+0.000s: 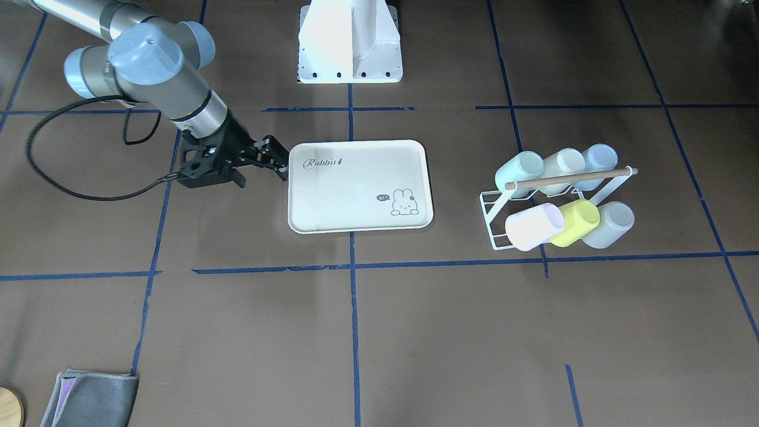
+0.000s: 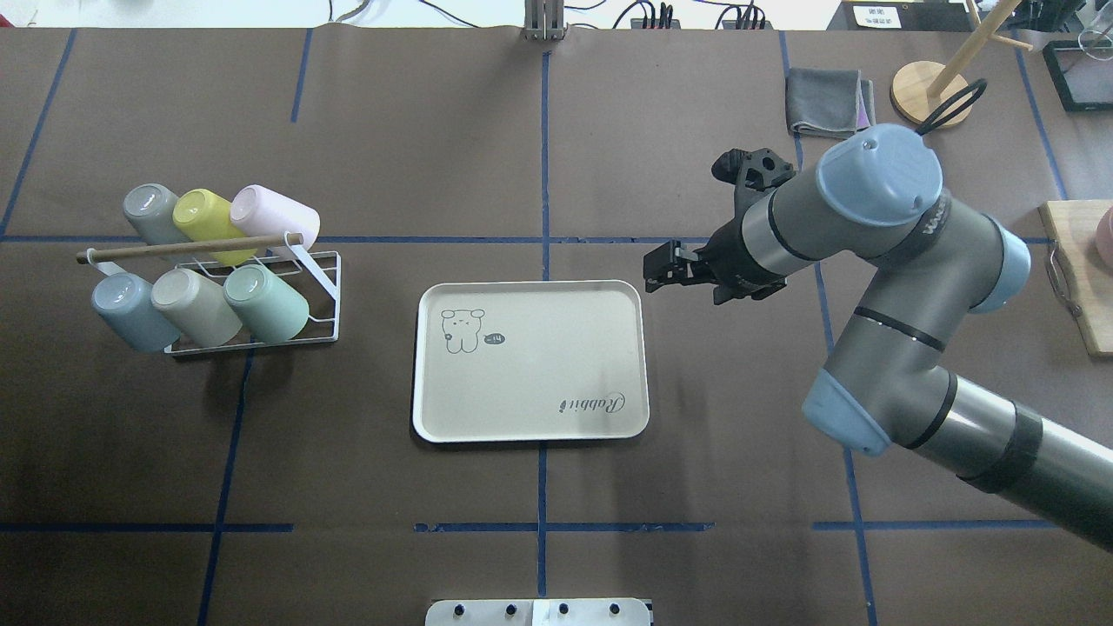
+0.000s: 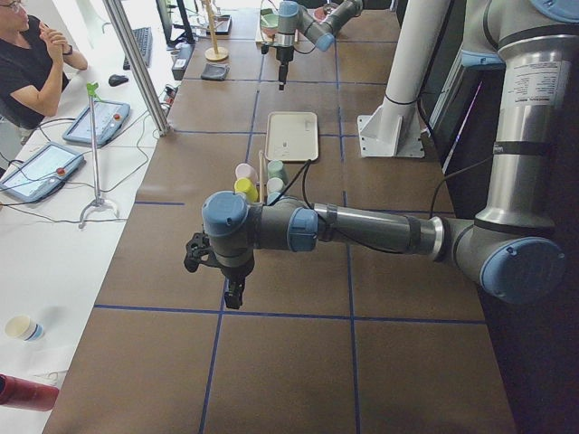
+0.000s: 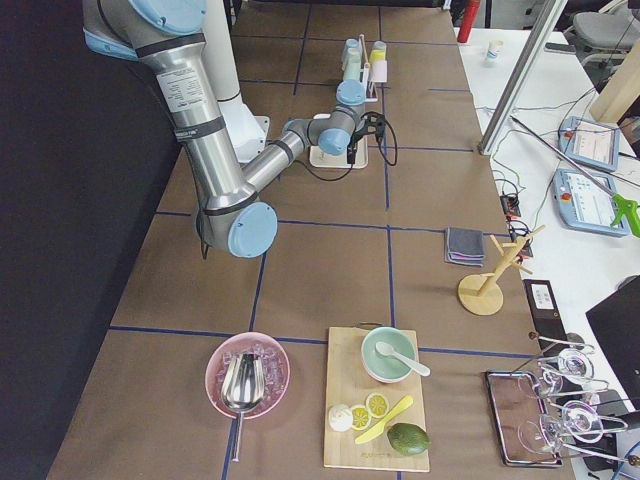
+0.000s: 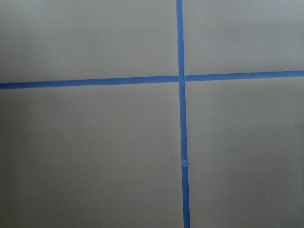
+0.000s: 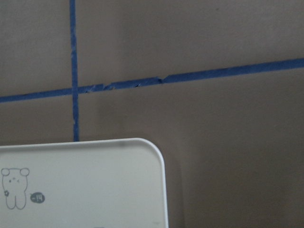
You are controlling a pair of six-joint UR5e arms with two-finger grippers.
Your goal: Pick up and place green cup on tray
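Green cup (image 2: 265, 302) on white rack (image 2: 323, 276), well left of tray (image 2: 532, 435); right gripper (image 2: 659, 269) empty, jaws apart, just right of tray; left gripper (image 3: 233, 296) empty, jaws apart

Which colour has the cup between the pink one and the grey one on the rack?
Yellow-green; the cup shows best in the front-facing view.
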